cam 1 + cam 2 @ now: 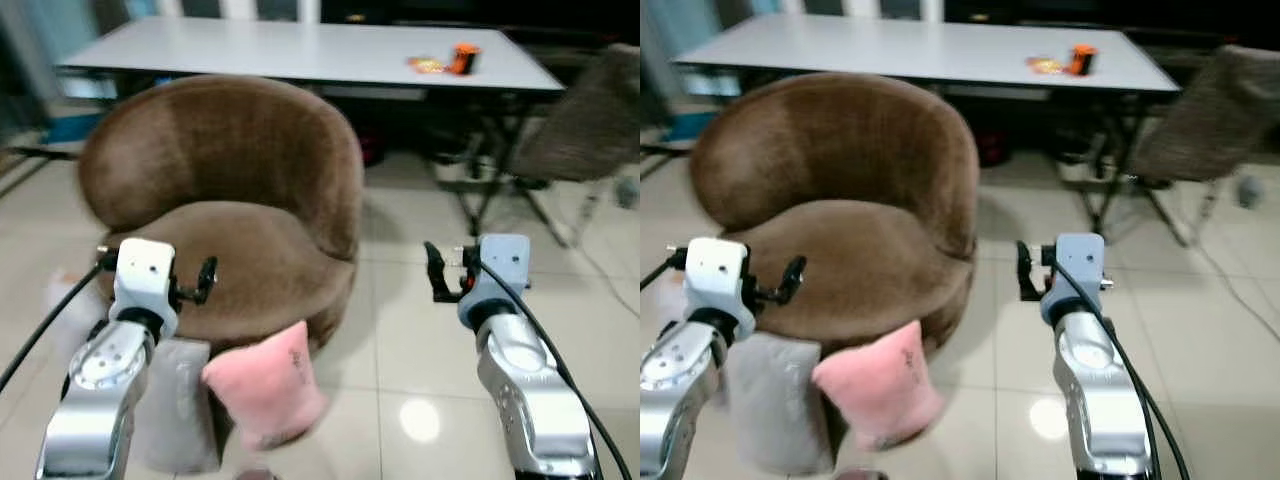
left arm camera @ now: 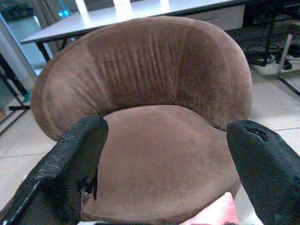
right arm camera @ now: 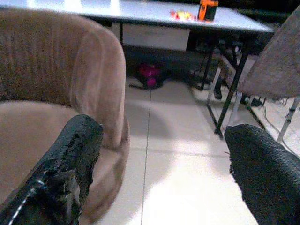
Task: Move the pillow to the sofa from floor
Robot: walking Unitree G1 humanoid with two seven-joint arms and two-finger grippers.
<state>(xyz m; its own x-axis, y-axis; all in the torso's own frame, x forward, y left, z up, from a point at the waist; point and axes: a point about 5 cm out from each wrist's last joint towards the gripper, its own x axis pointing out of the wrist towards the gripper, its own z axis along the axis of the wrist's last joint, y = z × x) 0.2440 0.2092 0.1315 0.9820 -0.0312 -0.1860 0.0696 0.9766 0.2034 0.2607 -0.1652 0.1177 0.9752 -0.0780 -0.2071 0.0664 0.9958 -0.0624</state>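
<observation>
Two silver arms are seen closest to the head camera, each raised before the brown sofa chair, which serves as the landmark. Behind the sofa chair a long white surface is stretched, and on its far right end an orange object is set beside a small orange-and-yellow item. To the right of the sofa chair, beside the white surface, a grey-brown chair is seen, blurred. Under the surface, behind the sofa chair, a magenta object is lying on the floor.

A grey cushion is propped on the tiled floor against the front of the sofa chair. The pink pillow is leaned against the same front edge, just right of the grey cushion and touching it, tilted, its lower end resting on the floor.

The left hand is held over the front of the sofa chair's seat, its fingers spread wide apart and nothing gripped. The right hand is held over the floor to the right of the sofa chair, likewise released, with fingers parted and empty.
</observation>
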